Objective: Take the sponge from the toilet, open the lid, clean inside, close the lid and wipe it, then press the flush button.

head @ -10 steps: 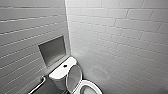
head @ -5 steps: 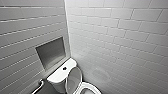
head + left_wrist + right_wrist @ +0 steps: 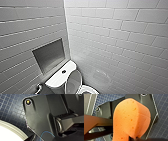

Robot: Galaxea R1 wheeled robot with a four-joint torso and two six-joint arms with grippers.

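At the right wrist we see the sponge (image 3: 131, 119) close up, orange and creased. The right gripper (image 3: 134, 138) has its jaws clamped on one end of it, with dark blue grid floor (image 3: 161, 125) behind. For the left gripper (image 3: 63, 135) we cannot tell the jaw state; a white curved rim (image 3: 12, 130) lies beside the same floor. Further out in the head view, the toilet (image 3: 60, 80) sits in the corner. We see the lid (image 3: 75, 80) raised, just in front of the tank, and the flush button (image 3: 64, 71) mid tank top. A recessed niche (image 3: 48, 55) is set in the grey tiled wall (image 3: 120, 37) above.
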